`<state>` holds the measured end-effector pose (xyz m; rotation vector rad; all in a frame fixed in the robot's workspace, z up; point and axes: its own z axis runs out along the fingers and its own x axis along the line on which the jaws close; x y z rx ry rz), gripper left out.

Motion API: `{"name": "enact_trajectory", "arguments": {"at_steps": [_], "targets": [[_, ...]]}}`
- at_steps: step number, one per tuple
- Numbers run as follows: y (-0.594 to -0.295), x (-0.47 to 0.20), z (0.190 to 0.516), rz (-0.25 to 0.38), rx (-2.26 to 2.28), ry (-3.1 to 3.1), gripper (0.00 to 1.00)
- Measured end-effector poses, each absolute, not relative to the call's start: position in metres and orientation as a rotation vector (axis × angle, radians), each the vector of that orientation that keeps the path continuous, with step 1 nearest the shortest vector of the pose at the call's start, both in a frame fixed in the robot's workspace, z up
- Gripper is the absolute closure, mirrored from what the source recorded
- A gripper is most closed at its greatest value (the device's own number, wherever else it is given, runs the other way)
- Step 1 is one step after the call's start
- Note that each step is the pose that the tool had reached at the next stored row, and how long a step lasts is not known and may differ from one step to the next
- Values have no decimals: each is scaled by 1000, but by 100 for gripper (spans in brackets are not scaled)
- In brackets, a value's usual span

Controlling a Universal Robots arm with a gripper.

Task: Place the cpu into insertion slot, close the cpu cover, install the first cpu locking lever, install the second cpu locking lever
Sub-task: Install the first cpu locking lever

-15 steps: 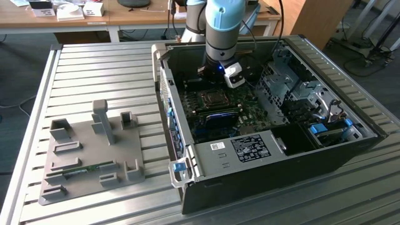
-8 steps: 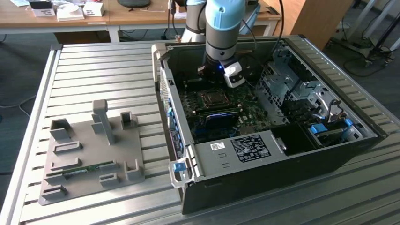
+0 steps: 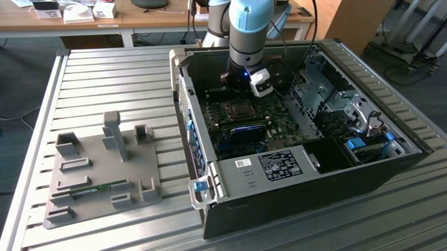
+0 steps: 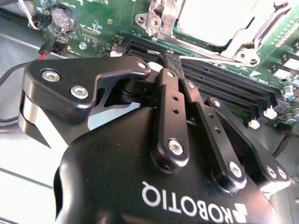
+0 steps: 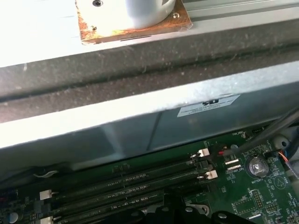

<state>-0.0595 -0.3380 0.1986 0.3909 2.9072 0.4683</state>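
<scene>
The claw (image 4: 164,58), its fingers pinched together and holding nothing I could see, hung over the memory slots (image 4: 224,88), with the chip (image 4: 212,16) seated under its cover (image 4: 161,21) just beyond the fingertips, so drifting low risked scraping them.

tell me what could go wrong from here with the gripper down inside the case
The gripper sits right over the memory slots, so a small drift could scrape them or snag the thin wires by the coin cell. The cpu cover beside it has levers and edges that a finger could catch. The case wall stands close to the arm.
</scene>
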Motion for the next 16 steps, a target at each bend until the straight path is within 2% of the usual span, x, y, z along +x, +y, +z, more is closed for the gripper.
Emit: {"name": "enact_trajectory", "arguments": {"at_steps": [16], "targets": [[-336, -61, 199, 501, 402, 2902, 89]]}}
